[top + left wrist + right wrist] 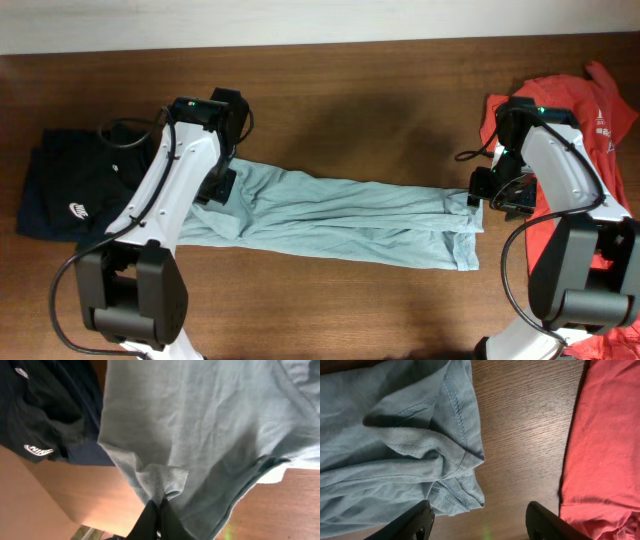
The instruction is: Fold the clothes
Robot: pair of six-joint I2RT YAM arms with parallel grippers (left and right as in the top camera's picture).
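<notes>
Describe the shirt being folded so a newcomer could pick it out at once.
On the brown table, three shirts lie in a row. The middle shirt stretches as a long band between the arms, one end pinched by the left end effector. It is plain pale grey-blue; its neighbours are a navy shirt with a white logo and an orange-red shirt.

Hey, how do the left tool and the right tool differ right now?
The left tool is shut, pinching a fold of the pale blue shirt; the right tool stands open, holding nothing. The left tool sits over cloth; the right tool is over bare table between that shirt and the red shirt. Both sit at ends of that shirt.
</notes>
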